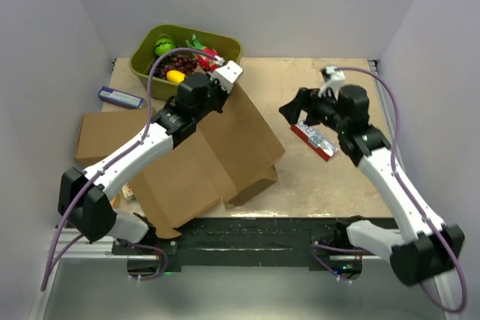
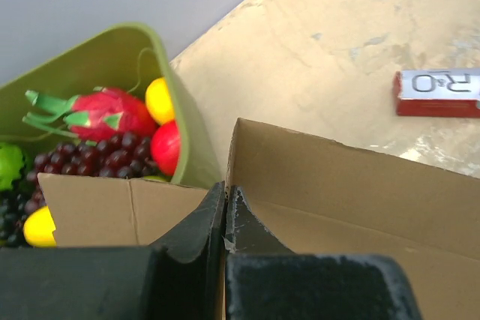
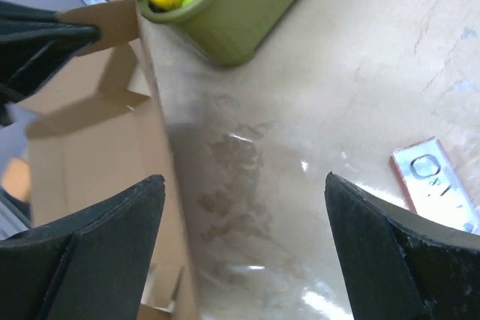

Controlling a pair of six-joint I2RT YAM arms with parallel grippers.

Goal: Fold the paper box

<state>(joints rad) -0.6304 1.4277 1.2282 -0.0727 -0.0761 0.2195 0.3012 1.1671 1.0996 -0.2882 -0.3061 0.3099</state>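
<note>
Although the paper box (image 1: 225, 148) is creased and partly raised, it is not yet formed. It sits left of centre on the table (image 1: 330, 185), its broad panels sloping up from the near edge toward the far side, with smaller flaps loose at its near right corner.

Left gripper (image 2: 225, 196): closed tight on the top edge of the raised panel, with cardboard pinched between the jaws at the end nearest the green fruit tub (image 1: 141, 61). Whether that edge belongs to the lid or to a side wall is not clear from these views.

Right gripper (image 3: 241, 183): jaws wide apart and empty, hovering over bare table just right of the box, near a red-and-silver packet (image 1: 315, 140).

A second flat cardboard panel (image 1: 101, 136) lies under the left arm, part of the same box.

Assessment: the step in hand is standing up a wall, with one arm holding it. The next move, in my judgement, calls for the right gripper to take a free flap on its side and turn it along its crease while the left steadies the panel. The tub stands close behind and leaves little room.
</note>
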